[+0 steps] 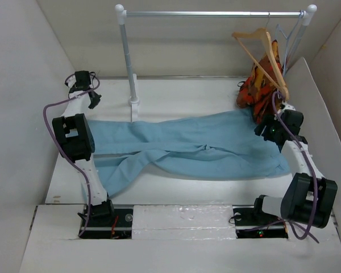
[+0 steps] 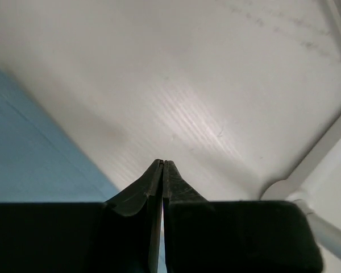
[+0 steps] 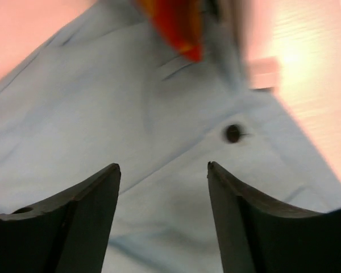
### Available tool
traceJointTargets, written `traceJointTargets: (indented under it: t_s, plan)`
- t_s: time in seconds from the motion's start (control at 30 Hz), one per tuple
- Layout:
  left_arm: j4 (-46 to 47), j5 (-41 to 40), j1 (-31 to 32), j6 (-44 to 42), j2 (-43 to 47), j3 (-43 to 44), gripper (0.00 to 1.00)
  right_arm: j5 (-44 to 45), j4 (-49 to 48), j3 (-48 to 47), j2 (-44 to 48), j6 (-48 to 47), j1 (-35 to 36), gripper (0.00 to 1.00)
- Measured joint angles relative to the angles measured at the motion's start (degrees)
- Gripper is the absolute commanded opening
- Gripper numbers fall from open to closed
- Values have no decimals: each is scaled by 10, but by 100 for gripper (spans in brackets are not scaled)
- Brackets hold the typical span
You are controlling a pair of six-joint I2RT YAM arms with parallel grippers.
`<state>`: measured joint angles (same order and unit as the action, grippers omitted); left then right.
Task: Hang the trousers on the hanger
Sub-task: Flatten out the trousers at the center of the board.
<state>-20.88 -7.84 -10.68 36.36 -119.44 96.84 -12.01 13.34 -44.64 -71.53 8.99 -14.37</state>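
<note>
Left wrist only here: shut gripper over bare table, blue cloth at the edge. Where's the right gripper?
Observer: The right gripper is open and empty, above the trousers near the waist button.
Operator: And the hanger?
Observer: The wooden hanger hangs tilted at the right end of the rail, with no trousers on it. An orange-red garment is right beside it.
Operator: How do the trousers lie?
Observer: Spread flat on the table, waist to the right and legs running left toward the left arm.
</note>
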Motion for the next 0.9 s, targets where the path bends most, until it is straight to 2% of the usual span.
traceJointTargets:
  t_s: [0.1, 0.2, 0.23, 0.27, 0.3, 0.33, 0.47, 0.63, 0.67, 0.7, 0.73, 0.8, 0.83, 0.9]
  plan:
    - [-6, -2, -3, 1, -7, 38, 0, 30, -27, -9, -38, 16, -52, 76]
    - [-1, 7, -5, -1, -6, 22, 0, 44, -35, -34, -107, 17, -97, 78]
    - [3, 8, -6, -3, -1, 2, 4, 47, -36, -39, -127, 16, -108, 78]
    - [14, 10, -5, -7, 9, -31, 15, 48, -36, -40, -143, 13, -117, 78]
    - [13, 11, -5, -8, 10, -36, 21, 50, -32, -39, -154, 12, -123, 78]
    - [16, 15, -4, -12, 33, -99, 33, 51, -29, -38, -158, 10, -124, 76]
    - [28, 34, -1, -6, 87, -207, 38, 47, -18, -11, -158, 2, -134, 74]
    - [50, 47, 2, -6, 94, -211, 40, 25, 8, 3, -131, -15, -143, 71]
    - [52, 49, 2, -6, 93, -211, 46, 16, 13, 3, -129, -20, -148, 70]
    - [52, 49, 2, -6, 93, -211, 47, 8, 17, 1, -131, -25, -154, 62]
    - [52, 52, 2, -5, 92, -210, 50, -2, 19, 1, -136, -32, -161, 34]
    - [51, 56, 1, -5, 86, -205, 58, -23, 27, 1, -149, -44, -180, 16]
    - [51, 57, 1, -4, 81, -202, 59, -34, 30, 2, -155, -46, -190, 3]
    - [51, 60, 1, -3, 74, -199, 63, -58, 27, 9, -158, -49, -212, 0]
